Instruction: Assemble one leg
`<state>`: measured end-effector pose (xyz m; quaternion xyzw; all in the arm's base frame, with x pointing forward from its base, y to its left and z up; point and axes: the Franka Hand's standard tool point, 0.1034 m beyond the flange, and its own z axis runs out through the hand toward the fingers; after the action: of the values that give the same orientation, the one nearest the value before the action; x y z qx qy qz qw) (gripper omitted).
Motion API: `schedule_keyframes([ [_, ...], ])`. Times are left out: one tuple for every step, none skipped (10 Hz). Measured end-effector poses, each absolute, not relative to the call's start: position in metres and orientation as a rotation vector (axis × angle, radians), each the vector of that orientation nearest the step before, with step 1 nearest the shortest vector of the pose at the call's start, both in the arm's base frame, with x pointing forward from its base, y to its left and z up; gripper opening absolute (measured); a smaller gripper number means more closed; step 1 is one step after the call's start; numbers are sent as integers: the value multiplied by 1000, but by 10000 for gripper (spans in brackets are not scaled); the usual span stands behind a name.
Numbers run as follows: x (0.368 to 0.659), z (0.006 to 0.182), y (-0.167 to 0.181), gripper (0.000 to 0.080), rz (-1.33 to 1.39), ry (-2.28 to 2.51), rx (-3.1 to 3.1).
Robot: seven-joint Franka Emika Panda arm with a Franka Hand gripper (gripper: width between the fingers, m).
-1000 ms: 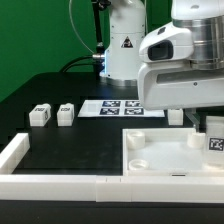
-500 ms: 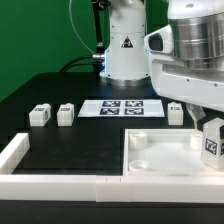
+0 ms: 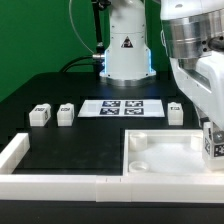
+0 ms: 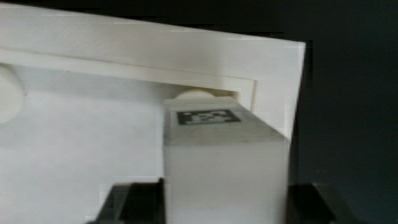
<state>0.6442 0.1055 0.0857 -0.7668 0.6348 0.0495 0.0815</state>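
My gripper (image 3: 214, 150) is shut on a leg (image 3: 212, 141), a white block with a marker tag, at the exterior view's far right over the right side of the large white panel (image 3: 160, 152). In the wrist view the leg (image 4: 228, 150) runs out from between my dark fingers (image 4: 135, 202), and its tip sits at a corner socket (image 4: 203, 97) of the panel (image 4: 107, 110). Whether the tip is touching the socket I cannot tell. Three more legs stand on the black table: two at the left (image 3: 39, 115) (image 3: 65, 114) and one behind the panel (image 3: 175, 113).
The marker board (image 3: 122, 107) lies flat behind the panel, in front of the robot base (image 3: 125, 45). A white raised border (image 3: 60, 184) runs along the table's front and turns up its left side.
The arm's wrist has turned nearly in place. The held leg has stayed near the panel's right corner, shifting only slightly.
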Motion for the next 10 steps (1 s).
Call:
schedule_keyframes([
  [643, 84, 107, 297, 147, 1870, -2314],
  [641, 80, 113, 455, 120, 1605, -2511],
  [640, 78, 117, 578, 99, 1358, -2652],
  [639, 78, 120, 578, 87, 1232, -2710],
  [639, 78, 119, 635, 71, 1053, -2780],
  [639, 78, 118, 646, 59, 922, -2825],
  [640, 78, 117, 646, 48, 790, -2866],
  [643, 78, 109, 646, 20, 450, -2951],
  [648, 81, 107, 649, -16, 200, -2995],
  [648, 81, 110, 649, -27, 133, -2998],
])
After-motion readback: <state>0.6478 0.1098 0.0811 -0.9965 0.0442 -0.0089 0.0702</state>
